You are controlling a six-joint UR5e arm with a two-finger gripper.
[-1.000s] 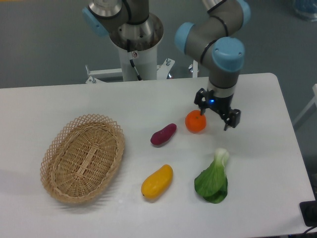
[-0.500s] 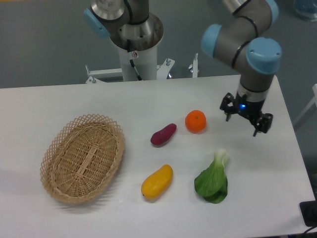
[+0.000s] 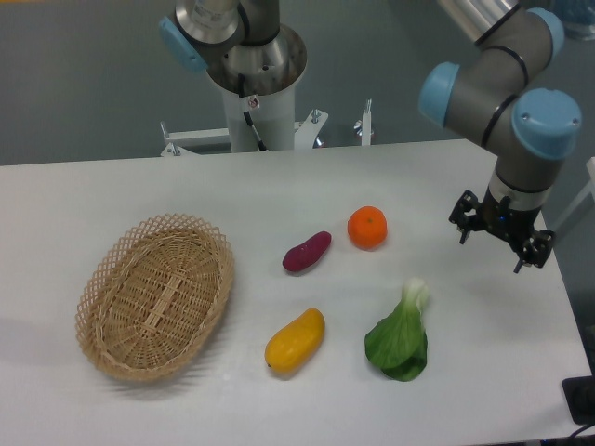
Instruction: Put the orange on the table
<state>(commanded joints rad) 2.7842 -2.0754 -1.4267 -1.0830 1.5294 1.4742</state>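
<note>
The orange (image 3: pixel 367 228) is a small round bright fruit resting on the white table (image 3: pixel 279 186), right of centre. My gripper (image 3: pixel 501 246) hangs open and empty above the table's right side, well to the right of the orange and apart from it. Nothing lies between its fingers.
A purple sweet potato (image 3: pixel 307 251) lies just left of the orange. A yellow mango-like fruit (image 3: pixel 295 341) and a green bok choy (image 3: pixel 401 333) lie nearer the front. An oval wicker basket (image 3: pixel 154 295) stands at the left. The arm's base (image 3: pixel 251 84) rises behind the table.
The gripper was right beside the orange a second ago. It has since swung away to the right, leaving the orange still on the table.
</note>
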